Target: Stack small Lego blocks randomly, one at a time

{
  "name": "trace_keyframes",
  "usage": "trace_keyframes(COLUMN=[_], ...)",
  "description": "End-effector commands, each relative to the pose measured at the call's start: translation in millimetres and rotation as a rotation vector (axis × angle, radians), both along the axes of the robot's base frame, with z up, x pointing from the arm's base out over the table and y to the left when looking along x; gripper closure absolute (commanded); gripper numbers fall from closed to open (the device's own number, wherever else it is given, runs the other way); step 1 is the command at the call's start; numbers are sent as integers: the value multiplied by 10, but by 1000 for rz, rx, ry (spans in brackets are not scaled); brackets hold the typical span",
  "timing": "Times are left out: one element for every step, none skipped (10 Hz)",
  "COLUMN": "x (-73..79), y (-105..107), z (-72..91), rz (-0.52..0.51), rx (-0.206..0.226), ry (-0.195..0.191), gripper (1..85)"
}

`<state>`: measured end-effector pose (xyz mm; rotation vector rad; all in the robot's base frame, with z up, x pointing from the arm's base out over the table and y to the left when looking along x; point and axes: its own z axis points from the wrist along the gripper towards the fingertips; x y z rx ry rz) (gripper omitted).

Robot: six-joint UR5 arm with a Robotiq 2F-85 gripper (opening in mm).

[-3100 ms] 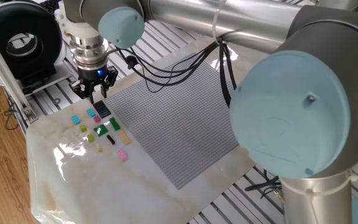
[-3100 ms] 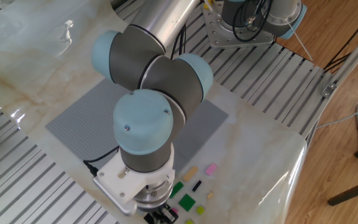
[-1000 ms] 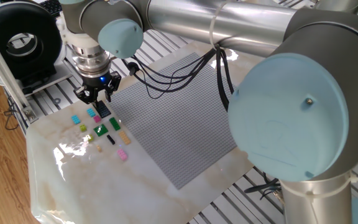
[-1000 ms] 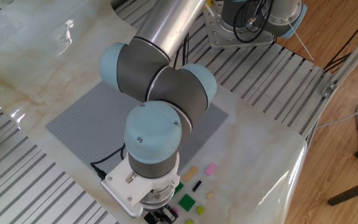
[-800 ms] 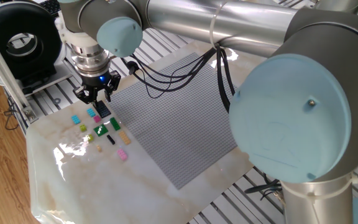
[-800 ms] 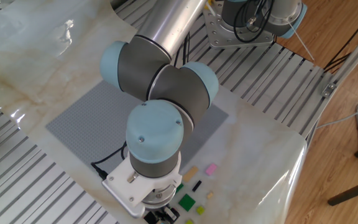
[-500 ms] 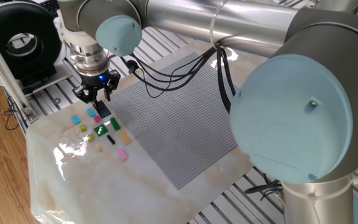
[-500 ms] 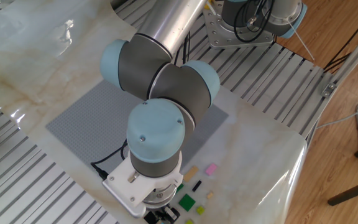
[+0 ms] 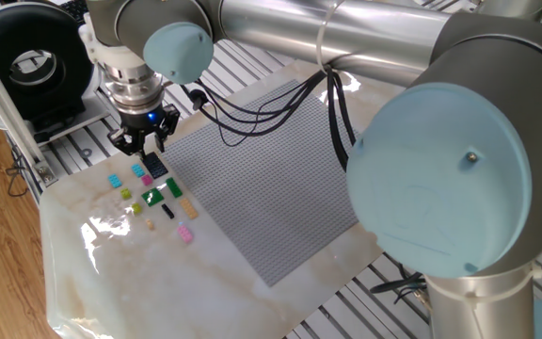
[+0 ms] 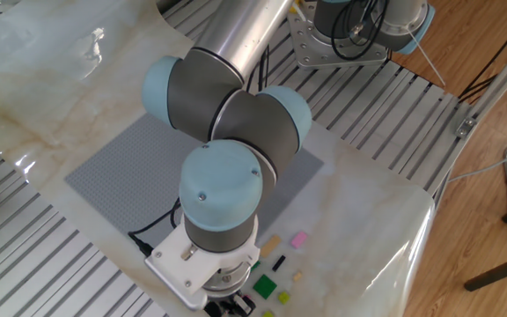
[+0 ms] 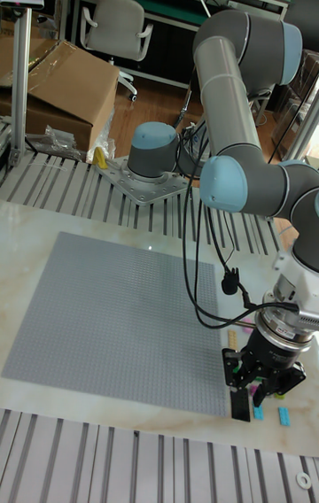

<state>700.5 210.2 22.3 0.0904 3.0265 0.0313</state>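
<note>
One fixed view: a black two-finger gripper (image 9: 145, 143) on a silver and pale-blue robot arm hangs just above a dark rectangular studded plate (image 9: 156, 165), at the edge of a scatter of tiny studded plastic bricks on a white marble-patterned tabletop (image 9: 111, 273). Among them are a cyan brick (image 9: 115, 180), a yellow-green brick (image 9: 125, 193), two green bricks (image 9: 163, 194), a tan brick (image 9: 188, 210), a thin black brick (image 9: 167, 212) and a pink brick (image 9: 186, 234), all just beside a large grey studded baseplate (image 9: 262, 188). The fingers look slightly parted, with nothing visibly held — though I cannot tell for certain. The other fixed view: the arm's wrist hides most of the gripper; green, tan, black and pink bricks show to its right. Tall fixed view: the gripper hovers over the dark plate, with cyan bricks beside it. These bricks are probably very light, rigid and slick, so they are best pinched squarely across two flat opposite sides.
</note>
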Motion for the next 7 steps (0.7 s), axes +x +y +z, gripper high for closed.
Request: trace_keyframes(x=[57,61,64,64,59,59,53], y=[84,73,57,44,35,14,13], z=[-36,-41,-47,-52,-62,-68,-74], rz=[-16,-19,-22,-25,-30,-30,-30], rx=[38,37,31,27,27,24,27], ry=[-7,-10,-10,-10,-10,-13,-13], gripper=[463,463,463,463,470,470,473])
